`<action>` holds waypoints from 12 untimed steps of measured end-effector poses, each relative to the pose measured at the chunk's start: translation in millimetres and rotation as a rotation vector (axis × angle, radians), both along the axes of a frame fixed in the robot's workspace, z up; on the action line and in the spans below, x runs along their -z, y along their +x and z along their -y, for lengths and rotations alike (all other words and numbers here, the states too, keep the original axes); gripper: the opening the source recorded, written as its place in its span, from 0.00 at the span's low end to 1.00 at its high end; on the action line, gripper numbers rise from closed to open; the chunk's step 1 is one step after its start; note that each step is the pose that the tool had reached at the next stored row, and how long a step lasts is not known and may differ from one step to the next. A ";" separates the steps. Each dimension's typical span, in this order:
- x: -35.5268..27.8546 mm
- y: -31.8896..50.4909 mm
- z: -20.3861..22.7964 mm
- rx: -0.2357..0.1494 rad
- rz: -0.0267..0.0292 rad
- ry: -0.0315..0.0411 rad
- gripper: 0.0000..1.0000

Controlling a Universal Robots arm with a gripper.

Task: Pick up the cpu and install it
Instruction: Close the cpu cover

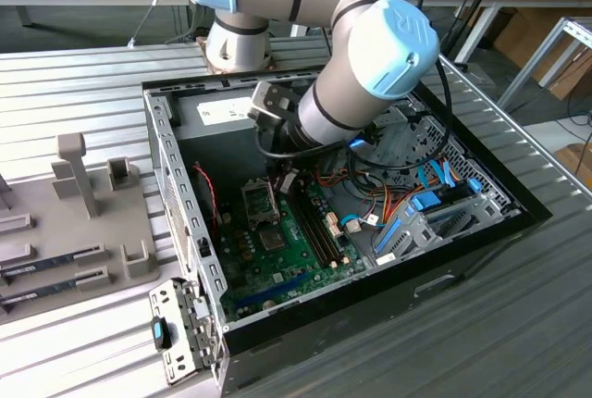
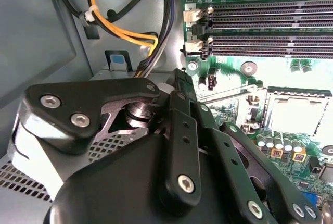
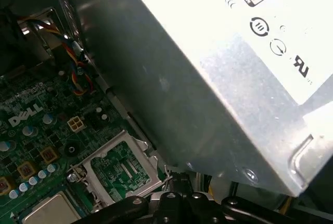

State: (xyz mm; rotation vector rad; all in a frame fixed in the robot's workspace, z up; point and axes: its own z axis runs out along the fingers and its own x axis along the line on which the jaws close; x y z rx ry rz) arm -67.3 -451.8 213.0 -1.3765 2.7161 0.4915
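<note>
While deep inside boxy black sheet-steel case (image 1: 370, 310), hangs beside smooth grey supply box (image 3: 171, 78), over green studded board (image 2: 229, 70): black jointed gripper (image 2: 179, 86), shut and empty. Lies flat in square socket (image 2: 299, 91) near board's supply-side edge: matte silver cpu (image 2: 297, 110).

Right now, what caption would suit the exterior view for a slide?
Robot arm reaches down into an open computer case, over the green motherboard.

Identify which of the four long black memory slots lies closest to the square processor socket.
The outermost slot, bordering the socket; the other three lie beyond it, farther away.
</note>
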 end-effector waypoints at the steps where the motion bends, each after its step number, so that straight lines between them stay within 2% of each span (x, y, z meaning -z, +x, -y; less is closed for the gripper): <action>1: -0.2 -0.3 0.1 0.000 0.0003 0.0003 0.11; 12: -4.2 -1.9 1.2 -0.004 0.0023 0.0054 0.11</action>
